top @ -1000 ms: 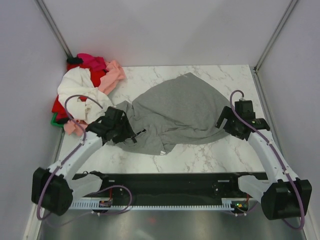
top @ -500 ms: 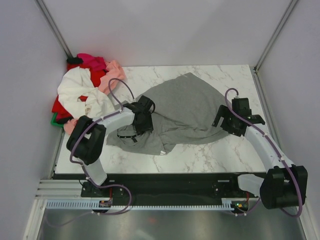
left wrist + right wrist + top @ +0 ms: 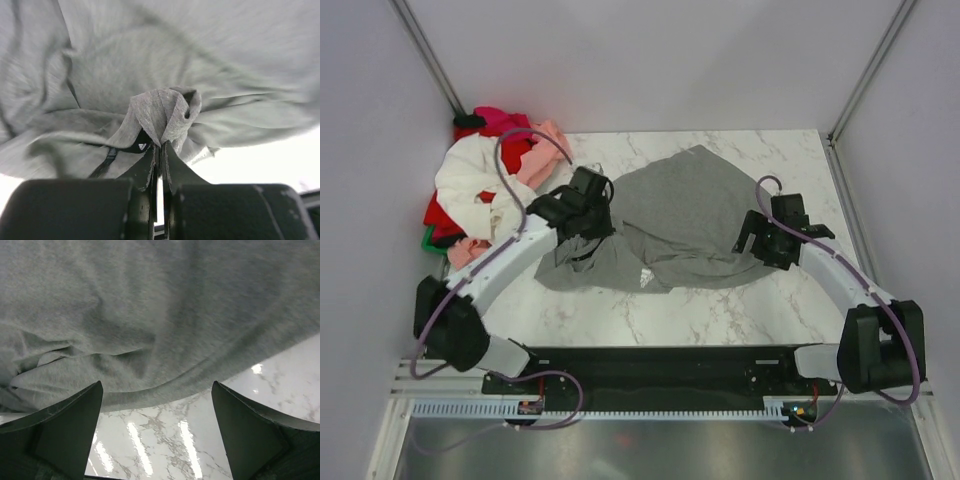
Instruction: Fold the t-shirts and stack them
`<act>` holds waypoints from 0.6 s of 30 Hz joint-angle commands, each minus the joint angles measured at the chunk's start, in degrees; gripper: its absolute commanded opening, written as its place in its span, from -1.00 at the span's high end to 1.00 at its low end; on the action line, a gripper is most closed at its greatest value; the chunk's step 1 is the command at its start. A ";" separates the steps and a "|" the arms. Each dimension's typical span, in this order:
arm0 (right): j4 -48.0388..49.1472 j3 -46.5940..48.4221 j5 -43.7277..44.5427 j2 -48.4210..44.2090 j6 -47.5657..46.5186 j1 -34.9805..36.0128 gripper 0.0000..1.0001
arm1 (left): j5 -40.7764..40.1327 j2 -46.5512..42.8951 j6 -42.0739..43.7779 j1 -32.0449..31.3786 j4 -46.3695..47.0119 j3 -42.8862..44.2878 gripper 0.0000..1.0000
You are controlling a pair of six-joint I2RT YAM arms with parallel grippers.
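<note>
A grey t-shirt (image 3: 690, 215) lies crumpled across the middle of the marble table, its small white logo (image 3: 647, 282) near the front hem. My left gripper (image 3: 592, 212) is raised well above the shirt's left part, shut on a bunched fold of grey cloth (image 3: 162, 112) that rises between the fingertips. My right gripper (image 3: 752, 238) hovers at the shirt's right edge, open wide, with the grey hem (image 3: 150, 395) and bare marble between its fingers (image 3: 70, 415). A pile of other t-shirts, white (image 3: 470, 170), red (image 3: 510, 152), pink (image 3: 548, 150) and magenta (image 3: 505, 120), lies at the back left.
Grey walls close the table (image 3: 760, 300) at the back and on both sides. A green edge (image 3: 425, 240) shows under the pile at the left wall. The black rail (image 3: 660, 365) with the arm bases runs along the near edge.
My left arm swung from the shirt's near-left part toward the back and its gripper closed on a grey fold, dragging the cloth. The right gripper crept left toward the shirt's edge.
</note>
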 commanded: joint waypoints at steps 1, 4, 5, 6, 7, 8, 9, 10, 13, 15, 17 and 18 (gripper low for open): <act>7.78 0.10 -3.63 3.62 3.67 4.21 -0.95 | -2.74 -14.10 4.37 0.06 -6.18 3.60 0.87; 11.04 4.74 -5.21 11.25 6.57 10.80 -0.94 | -2.58 -25.60 0.69 0.06 -11.20 -3.33 0.87; 11.40 5.99 -5.21 12.32 7.10 12.20 -0.93 | -2.05 -31.81 -2.63 0.06 -11.99 -6.14 0.88; 11.49 7.04 -4.95 13.29 7.63 14.39 -0.93 | -1.35 -35.79 -4.57 -0.03 -13.91 -11.82 0.89; 11.66 8.79 -4.60 14.00 8.15 15.20 -0.94 | 0.22 -39.31 -6.77 -0.03 -15.06 -14.75 0.91; 11.75 9.59 -4.25 15.13 8.25 15.73 -0.94 | 0.76 -46.83 -11.49 -0.03 -16.72 -19.91 0.92; 11.67 10.21 -4.16 15.49 8.42 15.91 -0.94 | 1.29 -50.38 -13.97 -0.03 -18.48 -22.05 0.92; 11.40 10.91 -3.38 15.93 8.34 15.82 -0.94 | 1.29 -53.64 -18.52 -0.03 -23.02 -23.81 0.91; 10.79 11.19 -2.58 16.03 8.16 15.82 -0.95 | -0.20 -65.16 -23.65 -0.03 -31.30 -26.55 -0.01; 10.35 10.49 -2.49 15.76 8.60 15.91 -0.95 | -1.16 -68.07 -25.50 -0.03 -34.22 -25.33 -0.99; 10.35 8.55 -2.58 14.80 9.04 15.91 -0.95 | -3.27 -69.49 -24.73 -0.03 -35.20 -23.58 -0.99; 10.35 7.68 -2.32 14.27 9.13 16.08 -0.94 | -4.06 -68.97 -24.02 -0.11 -34.85 -23.31 -0.99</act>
